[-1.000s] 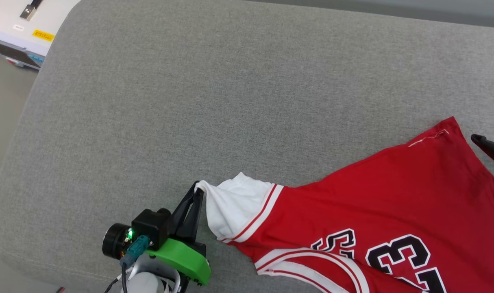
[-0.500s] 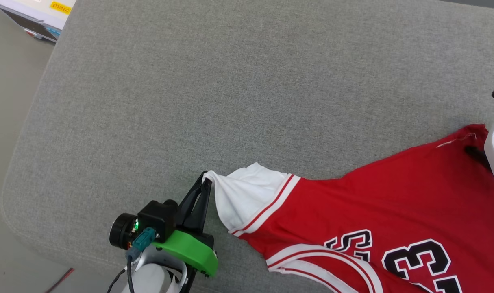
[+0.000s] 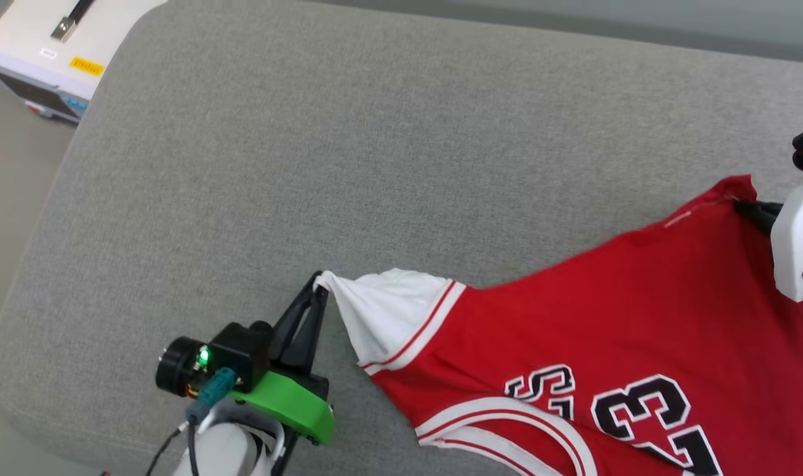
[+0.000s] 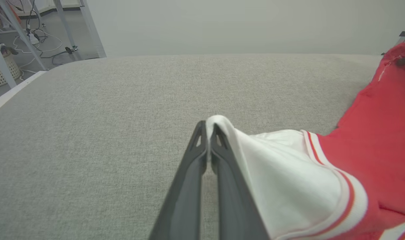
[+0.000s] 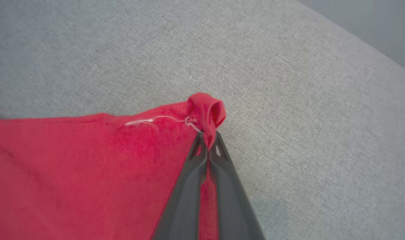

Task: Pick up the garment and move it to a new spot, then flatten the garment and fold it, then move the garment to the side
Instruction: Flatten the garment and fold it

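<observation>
The garment [image 3: 612,311], a red jersey with a white sleeve and a black "23" print, lies stretched across the grey cushion [image 3: 375,152] at the lower right. My left gripper [image 3: 320,285] is shut on the tip of the white sleeve [image 4: 289,173]; in the left wrist view its fingers [image 4: 207,133] pinch white cloth. At the right edge my right gripper [image 3: 748,206] is shut on the garment's red hem corner [image 5: 207,111], which curls over the closed fingertips [image 5: 207,141]. The cloth runs taut between the two grips.
The grey cushion's rounded left edge [image 3: 38,251] drops to the floor. A white device [image 3: 51,53] with a yellow label stands beyond the far left corner. Metal frame legs and cables [image 4: 29,36] stand on the floor past the cushion.
My right gripper has closed on the garment's red hem corner. The left gripper keeps its hold on the sleeve. The head camera has shifted.
</observation>
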You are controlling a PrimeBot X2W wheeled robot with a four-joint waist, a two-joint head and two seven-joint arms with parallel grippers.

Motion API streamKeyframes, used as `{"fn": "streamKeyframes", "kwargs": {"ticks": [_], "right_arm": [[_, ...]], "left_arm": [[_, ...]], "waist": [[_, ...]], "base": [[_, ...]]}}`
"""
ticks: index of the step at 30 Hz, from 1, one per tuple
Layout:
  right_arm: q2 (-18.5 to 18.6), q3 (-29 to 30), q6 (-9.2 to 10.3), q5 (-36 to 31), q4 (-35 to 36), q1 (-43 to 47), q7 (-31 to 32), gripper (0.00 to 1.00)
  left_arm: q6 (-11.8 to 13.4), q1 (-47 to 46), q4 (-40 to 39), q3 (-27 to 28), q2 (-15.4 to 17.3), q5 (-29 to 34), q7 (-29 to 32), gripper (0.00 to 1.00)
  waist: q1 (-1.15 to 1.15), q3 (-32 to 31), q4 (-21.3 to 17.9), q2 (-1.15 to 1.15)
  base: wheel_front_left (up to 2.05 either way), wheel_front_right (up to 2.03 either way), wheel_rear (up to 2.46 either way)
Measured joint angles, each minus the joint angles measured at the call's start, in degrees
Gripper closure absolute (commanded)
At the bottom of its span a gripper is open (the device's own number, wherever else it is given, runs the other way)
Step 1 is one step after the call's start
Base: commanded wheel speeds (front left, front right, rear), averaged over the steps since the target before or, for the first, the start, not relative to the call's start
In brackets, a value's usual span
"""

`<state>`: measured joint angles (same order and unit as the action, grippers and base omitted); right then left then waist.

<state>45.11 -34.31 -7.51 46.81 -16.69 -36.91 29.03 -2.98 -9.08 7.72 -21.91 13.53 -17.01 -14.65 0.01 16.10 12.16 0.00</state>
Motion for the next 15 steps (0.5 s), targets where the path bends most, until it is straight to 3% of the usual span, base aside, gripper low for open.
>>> {"fn": "streamKeyframes", "kwargs": {"ticks": [15], "right_arm": [[0.51, 4.65, -0.01, 1.31, 8.09, -2.86, -11.76, 1.00]], "left_arm": [[-1.29, -15.60, -7.97, 4.64, 4.68, -0.79, 3.78, 1.00]], "waist": [[0.00, -5.69, -5.89, 0.00]], "base": [[0.00, 0.00, 0.00]]}}
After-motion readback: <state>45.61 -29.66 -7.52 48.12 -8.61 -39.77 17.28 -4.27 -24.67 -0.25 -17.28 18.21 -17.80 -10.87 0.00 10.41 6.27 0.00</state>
